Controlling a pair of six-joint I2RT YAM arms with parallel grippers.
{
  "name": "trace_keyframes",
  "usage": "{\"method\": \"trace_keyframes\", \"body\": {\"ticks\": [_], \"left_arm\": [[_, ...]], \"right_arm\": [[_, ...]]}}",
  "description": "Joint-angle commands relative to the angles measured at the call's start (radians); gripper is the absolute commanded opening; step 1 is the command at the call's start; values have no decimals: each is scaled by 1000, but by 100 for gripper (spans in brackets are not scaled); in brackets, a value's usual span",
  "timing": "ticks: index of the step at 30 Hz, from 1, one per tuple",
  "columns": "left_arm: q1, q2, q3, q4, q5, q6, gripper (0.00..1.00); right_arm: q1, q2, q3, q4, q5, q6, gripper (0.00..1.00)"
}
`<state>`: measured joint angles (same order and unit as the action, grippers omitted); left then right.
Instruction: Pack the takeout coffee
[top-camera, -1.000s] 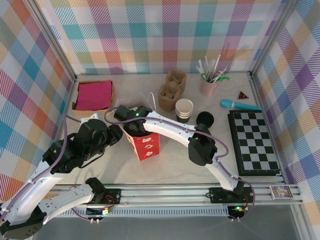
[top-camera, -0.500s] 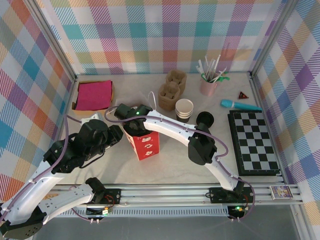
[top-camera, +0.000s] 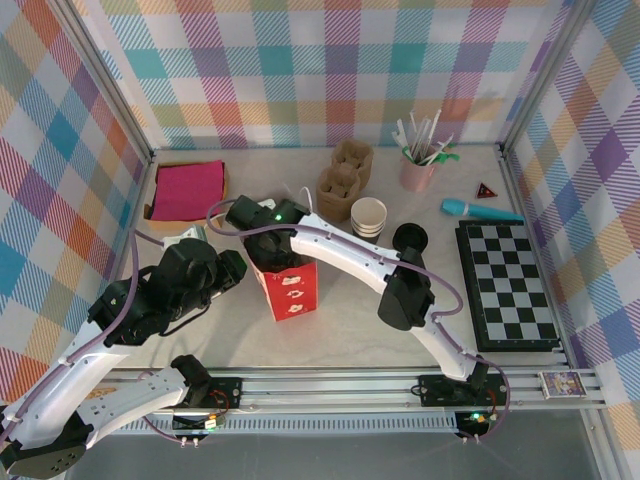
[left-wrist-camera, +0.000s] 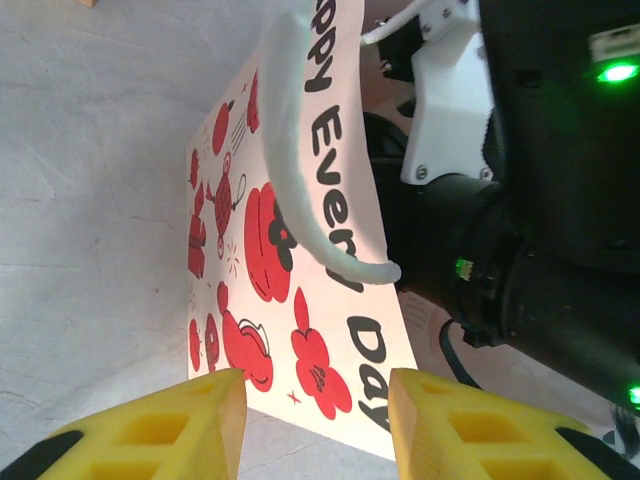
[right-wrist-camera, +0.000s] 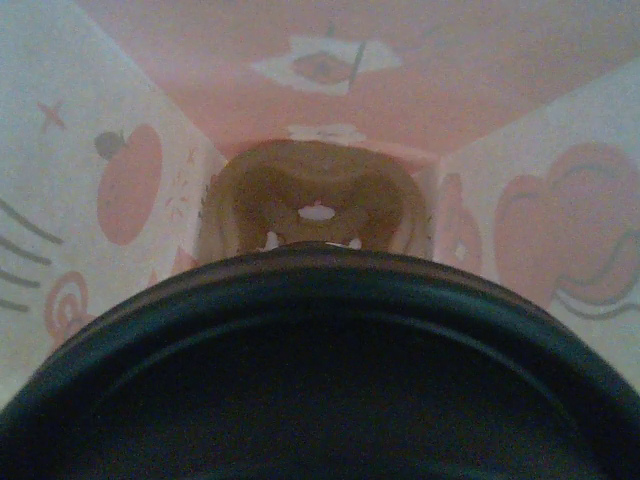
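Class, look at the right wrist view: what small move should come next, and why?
Probably lower the takeout coffee straight down a little: it is inside the bag, but the brown holder on the bag's floor lies below it, so it seems not yet seated.

Walls (top-camera: 330, 70) of pastel plaid cloth in pink, teal, yellow and violet close in the back and both sides, stretched between silver metal posts (top-camera: 108, 85). The tabletop (top-camera: 345, 330) is a pale, matte grey-beige sheet. A slotted aluminium rail (top-camera: 340, 388) runs along its near edge. The light is even and soft, and shadows are faint.
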<state>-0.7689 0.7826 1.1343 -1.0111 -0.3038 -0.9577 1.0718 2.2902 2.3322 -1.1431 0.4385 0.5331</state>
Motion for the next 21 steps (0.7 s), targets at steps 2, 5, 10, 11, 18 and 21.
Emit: {"method": "trace_keyframes", "body": {"ticks": [2,5,10,11,18,21], "left_arm": [[8,-2,-10,17,5,-8,42],[10,0,-9,17,8,-7,42],[11,0,-5,14,10,-6,42],[11,0,-4,13,11,-4,42],[14,-4,-8,25,29,8,43],[13,23,-1,103,100,69,57]], "right_arm": [[-6,-40,24,-26,22,-19,44],[-7,-21,27,-23,26,-22,44],[-7,6,27,3,30,-25,44],[-10,11,29,7,31,-23,44],[-22,29,31,35,34,-25,43],[-29,34,37,37,29,-25,42]]}}
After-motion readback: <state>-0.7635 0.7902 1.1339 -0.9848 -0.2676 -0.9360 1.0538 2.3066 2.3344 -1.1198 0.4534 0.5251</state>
